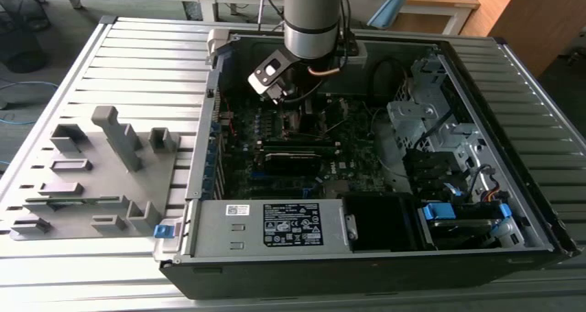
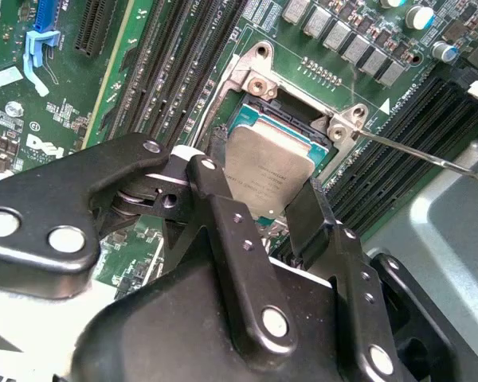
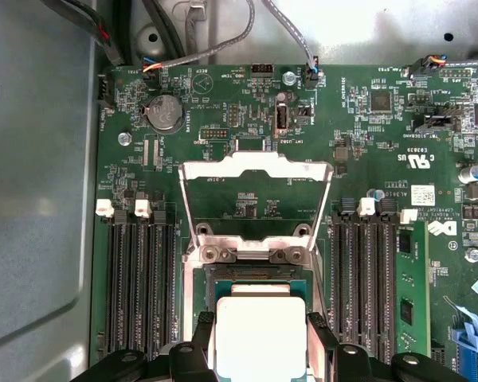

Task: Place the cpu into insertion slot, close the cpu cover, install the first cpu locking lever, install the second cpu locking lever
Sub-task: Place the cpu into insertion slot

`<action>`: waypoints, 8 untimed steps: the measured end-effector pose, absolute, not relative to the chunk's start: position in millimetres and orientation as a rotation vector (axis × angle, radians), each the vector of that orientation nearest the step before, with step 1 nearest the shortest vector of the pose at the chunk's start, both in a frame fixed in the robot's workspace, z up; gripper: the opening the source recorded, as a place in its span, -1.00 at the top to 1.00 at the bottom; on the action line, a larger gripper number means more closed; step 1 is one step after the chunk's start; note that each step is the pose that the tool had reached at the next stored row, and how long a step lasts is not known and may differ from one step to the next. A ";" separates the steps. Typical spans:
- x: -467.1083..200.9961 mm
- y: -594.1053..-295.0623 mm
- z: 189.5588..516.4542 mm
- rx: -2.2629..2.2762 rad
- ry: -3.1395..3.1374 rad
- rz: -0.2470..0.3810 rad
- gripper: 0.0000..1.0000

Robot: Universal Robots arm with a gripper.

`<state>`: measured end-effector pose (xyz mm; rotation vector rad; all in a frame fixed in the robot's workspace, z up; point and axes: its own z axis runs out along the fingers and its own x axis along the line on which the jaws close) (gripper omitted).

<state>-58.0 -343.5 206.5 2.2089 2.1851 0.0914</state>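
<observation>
One cpu (image 2: 267, 167), seemingly in tool (image 2: 261, 200)

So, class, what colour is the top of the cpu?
The cpu is silver-grey; second wrist view.

The exterior view looked down from high and well back over the open computer case (image 1: 385, 271), taking in the arm (image 1: 311, 24) above it. Both wrist views sat close over the motherboard (image 3: 223, 119) — the first straight down, the second slanting past the gripper (image 2: 255, 183) — and shared the insertion slot (image 3: 251, 274) and the cpu (image 3: 259, 338).
</observation>
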 end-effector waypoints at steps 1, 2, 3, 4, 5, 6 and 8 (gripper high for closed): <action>-58.0 -343.5 205.9 2.209 2.185 0.091 -0.08; -58.0 -343.5 205.1 2.209 2.185 0.091 -0.08; -58.0 -343.6 204.3 2.209 2.185 0.091 -0.08; -58.0 -343.5 203.6 2.209 2.185 0.091 -0.08; -58.0 -343.5 203.2 2.209 2.185 0.091 -0.08; -58.1 -343.6 202.9 2.209 2.185 0.091 -0.08; -58.0 -343.5 202.0 2.209 2.185 0.091 -0.08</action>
